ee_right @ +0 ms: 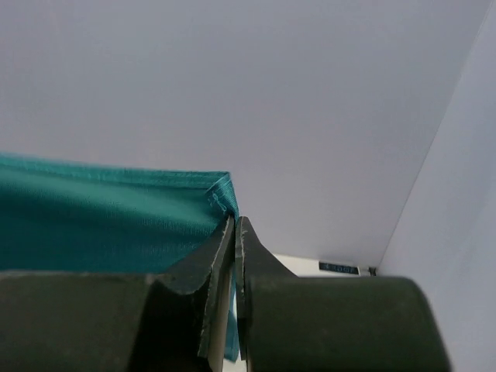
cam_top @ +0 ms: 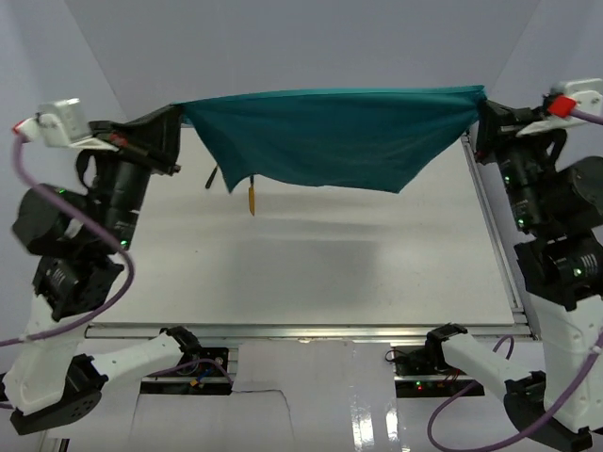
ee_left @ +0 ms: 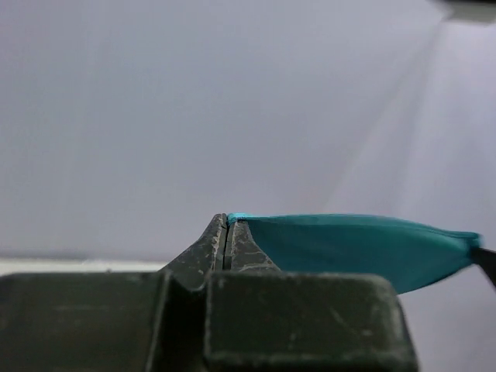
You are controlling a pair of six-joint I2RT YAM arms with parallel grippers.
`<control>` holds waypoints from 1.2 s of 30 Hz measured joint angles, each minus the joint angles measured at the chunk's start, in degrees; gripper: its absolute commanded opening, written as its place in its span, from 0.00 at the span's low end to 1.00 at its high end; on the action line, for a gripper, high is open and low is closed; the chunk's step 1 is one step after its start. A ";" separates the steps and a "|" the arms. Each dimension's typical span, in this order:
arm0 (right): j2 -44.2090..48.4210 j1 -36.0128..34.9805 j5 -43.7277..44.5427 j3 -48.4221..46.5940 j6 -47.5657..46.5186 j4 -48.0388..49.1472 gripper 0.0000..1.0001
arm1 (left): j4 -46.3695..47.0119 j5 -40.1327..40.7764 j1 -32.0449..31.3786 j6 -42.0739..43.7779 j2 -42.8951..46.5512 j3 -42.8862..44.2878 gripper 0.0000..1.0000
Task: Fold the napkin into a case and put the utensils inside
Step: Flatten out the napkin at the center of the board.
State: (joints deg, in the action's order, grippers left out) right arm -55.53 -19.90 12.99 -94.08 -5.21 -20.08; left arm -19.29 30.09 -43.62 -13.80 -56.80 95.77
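Napkin [cam_top: 330, 137] hangs stretched over far side of table [cam_top: 330, 273], top edge taut. Left gripper [cam_top: 179, 118] clenched on left corner, right gripper [cam_top: 479, 111] clenched on right corner. Utensils [cam_top: 252, 198] lie partly hidden beneath. Best: lower both arms evenly, hold tension, spread flat nearer, clear of utensils.

A white table [cam_top: 330, 273] is being enclosed by plain pale lavender walls [cam_top: 311, 42] and lit softly and evenly; its near edge is being bordered by a metal rail [cam_top: 301, 331].
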 measured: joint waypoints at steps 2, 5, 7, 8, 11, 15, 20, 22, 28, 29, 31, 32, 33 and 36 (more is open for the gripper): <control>2.34 0.00 -0.57 -1.99 0.28 -0.37 0.08 | 2.01 -6.40 0.00 0.55 3.06 1.09 0.00; 6.12 -0.09 -2.32 -3.96 0.76 -0.46 0.08 | 3.56 -14.75 -0.02 0.90 4.52 3.39 0.00; 8.66 -0.09 -2.71 -4.81 0.96 -0.46 0.08 | 3.69 -17.86 -0.02 0.92 4.39 4.24 0.00; 9.49 -0.07 -2.69 -5.14 1.05 -0.46 0.08 | 3.56 -18.97 0.00 0.90 4.20 4.37 0.00; 11.23 -0.04 -1.81 -6.67 1.31 -0.37 0.08 | 2.97 -21.24 0.00 0.85 3.26 4.35 0.00; 10.80 -0.04 0.81 -5.75 1.81 0.00 0.08 | 3.52 -21.49 -0.02 0.39 1.88 2.56 0.00; 5.40 -0.02 5.49 0.17 2.05 0.98 0.08 | 3.93 -12.39 0.00 -1.09 -4.90 0.83 0.00; 1.38 0.02 7.78 4.39 2.05 2.01 0.08 | 4.17 -8.07 0.26 -2.12 -9.14 -0.26 0.00; -15.39 4.09 6.82 17.51 3.43 4.35 0.08 | 2.19 -8.17 11.47 -9.49 -26.53 -8.66 0.00; -18.03 5.55 5.53 19.82 4.13 5.38 0.08 | 2.23 -8.17 13.27 -10.25 -29.79 -10.51 0.00; -22.64 8.02 3.52 23.67 5.31 7.21 0.08 | 2.80 -8.35 15.87 -10.78 -36.76 -12.66 0.00; -24.68 8.94 2.75 25.22 5.79 8.48 0.08 | 3.02 -8.70 16.61 -10.75 -40.35 -12.61 0.00; -27.26 9.92 2.10 26.34 6.21 9.86 0.08 | 2.95 -9.25 17.11 -10.67 -44.09 -11.93 0.00; -33.05 10.88 0.72 26.49 6.32 13.86 0.08 | 1.20 -10.67 18.23 -10.29 -55.65 -4.28 0.00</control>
State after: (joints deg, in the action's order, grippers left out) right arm -88.58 -9.02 13.72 -67.59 1.10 -6.22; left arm -18.09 19.42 -25.39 -24.10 -112.44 91.48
